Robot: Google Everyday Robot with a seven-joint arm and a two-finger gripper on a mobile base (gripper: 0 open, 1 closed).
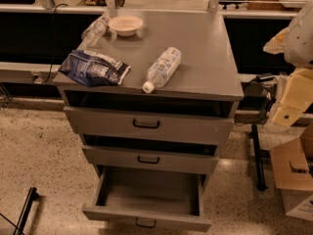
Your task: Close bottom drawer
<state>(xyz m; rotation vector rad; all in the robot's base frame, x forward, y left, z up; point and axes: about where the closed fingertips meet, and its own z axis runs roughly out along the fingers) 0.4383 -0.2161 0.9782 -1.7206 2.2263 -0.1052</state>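
The bottom drawer (146, 218) of the grey cabinet (215, 67) is pulled far out towards me. Its inside is empty and its small black handle (145, 223) sits low on the front panel. The middle drawer (149, 159) and the top drawer (146, 124) each stand slightly out, with a dark gap above them. My arm shows as pale segments at the right edge. The gripper (285, 115) is there, well to the right of the cabinet and above the bottom drawer, touching nothing.
On the cabinet top lie a blue bag (93, 67), a plastic bottle (161, 68) on its side, a bowl (125, 25) and a second clear bottle (95, 31). A cardboard box (296, 175) and a black stand (257, 155) are at the right. A black bar (24, 210) is at the lower left.
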